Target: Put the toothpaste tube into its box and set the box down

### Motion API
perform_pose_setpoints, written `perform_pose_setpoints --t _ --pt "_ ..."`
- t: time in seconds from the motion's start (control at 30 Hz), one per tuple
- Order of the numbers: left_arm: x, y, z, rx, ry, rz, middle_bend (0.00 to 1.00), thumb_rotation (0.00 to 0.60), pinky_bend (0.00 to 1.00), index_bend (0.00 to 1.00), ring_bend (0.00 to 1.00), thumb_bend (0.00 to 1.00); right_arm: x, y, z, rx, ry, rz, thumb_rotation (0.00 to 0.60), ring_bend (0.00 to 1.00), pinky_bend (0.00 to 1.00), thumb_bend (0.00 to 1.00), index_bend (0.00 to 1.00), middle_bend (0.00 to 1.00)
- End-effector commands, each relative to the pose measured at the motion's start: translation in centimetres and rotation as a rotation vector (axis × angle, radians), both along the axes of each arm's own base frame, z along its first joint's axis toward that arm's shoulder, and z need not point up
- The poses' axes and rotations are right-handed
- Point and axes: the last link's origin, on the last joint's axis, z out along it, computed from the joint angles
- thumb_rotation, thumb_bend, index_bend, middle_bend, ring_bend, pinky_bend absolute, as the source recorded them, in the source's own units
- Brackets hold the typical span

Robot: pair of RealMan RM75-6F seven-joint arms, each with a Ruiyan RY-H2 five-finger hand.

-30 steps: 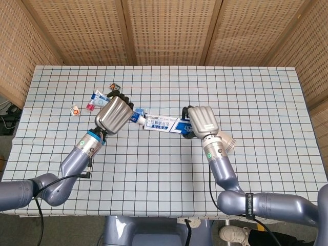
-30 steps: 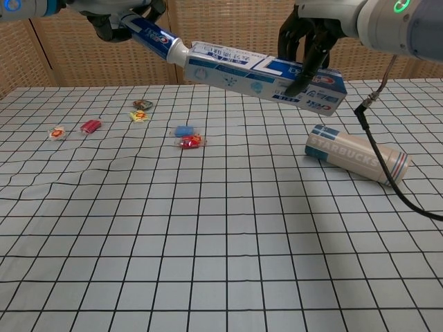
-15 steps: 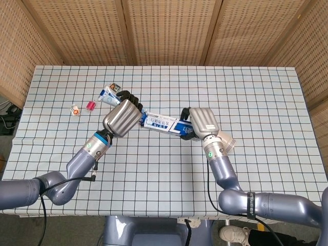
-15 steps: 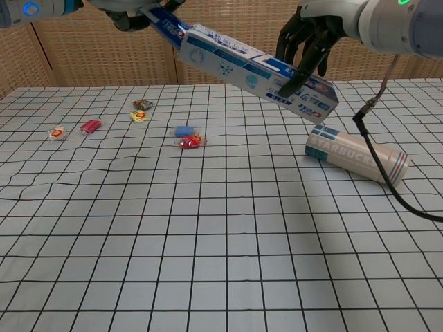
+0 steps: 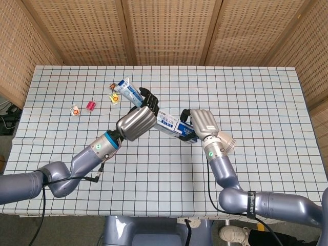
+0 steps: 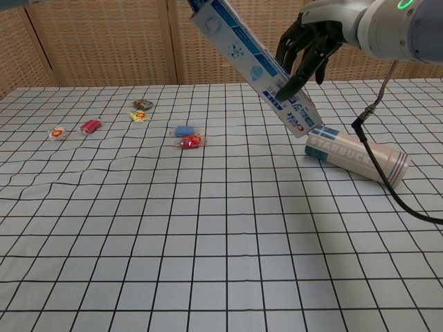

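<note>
The left hand [image 5: 136, 122] moves right, closer to the right hand [image 5: 202, 122], pushing the tube [image 5: 130, 91] deeper into the box [image 6: 252, 63], which now tilts far steeper.

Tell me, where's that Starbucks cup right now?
The Starbucks cup lies on its side at the table's right in the chest view, just below the box end.
</note>
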Motion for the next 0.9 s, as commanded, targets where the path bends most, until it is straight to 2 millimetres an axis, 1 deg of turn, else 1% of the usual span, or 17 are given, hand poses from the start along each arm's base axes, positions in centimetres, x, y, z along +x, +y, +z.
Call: perform_pose_setpoints --t 0.03,0.2,0.27,0.37,0.5,0.57,0.67,0.77,0.9 --pt "0.5 -0.1 0.1 0.010 0.022 -0.030 0.36 0.600 0.32 0.60 0.37 0.57 -0.3 0.0 -0.1 0.006 -0.010 -0.009 0.600 0.52 0.59 0.23 0.72 0.52" --pt "0.8 -0.1 0.4 0.024 0.009 -0.042 0.24 0.600 0.23 0.45 0.26 0.55 -0.7 -0.1 -0.2 0.010 -0.024 -0.022 0.600 0.53 0.59 0.23 0.72 0.52" --pt "0.9 0.0 0.6 0.029 -0.013 -0.039 0.16 0.600 0.16 0.35 0.18 0.52 -0.8 -0.2 -0.2 0.010 -0.033 -0.027 0.600 0.53 0.59 0.23 0.72 0.52" --pt "1.1 0.0 0.9 0.029 -0.038 -0.042 0.08 0.600 0.11 0.27 0.12 0.49 -1.0 -0.3 -0.3 0.011 -0.047 -0.034 0.600 0.52 0.59 0.23 0.72 0.52" --pt "1.2 0.1 0.9 0.025 -0.038 -0.050 0.04 0.600 0.08 0.22 0.08 0.44 -0.9 -0.3 -0.4 0.016 -0.068 -0.037 0.600 0.53 0.59 0.23 0.72 0.52" --pt "1.3 0.2 0.9 0.024 -0.034 -0.055 0.01 0.600 0.04 0.19 0.04 0.40 -0.9 -0.3 -0.6 0.019 -0.078 -0.037 0.600 0.53 0.59 0.23 0.72 0.52" --pt "1.5 0.1 0.9 0.001 -0.063 -0.062 0.00 0.600 0.01 0.15 0.01 0.36 -0.9 -0.3 -0.6 0.017 -0.089 -0.041 0.600 0.53 0.59 0.23 0.72 0.52" --pt "1.4 0.2 1.1 -0.012 -0.102 -0.057 0.00 0.600 0.00 0.12 0.00 0.31 -1.1 -0.4 -0.5 0.009 -0.101 -0.050 0.600 0.53 0.59 0.23 0.72 0.52" --pt "1.1 0.3 1.6 -0.027 -0.155 -0.029 0.00 0.600 0.00 0.12 0.00 0.31 -1.3 -0.5 -0.4 0.000 -0.130 -0.063 0.600 0.53 0.59 0.24 0.73 0.52"
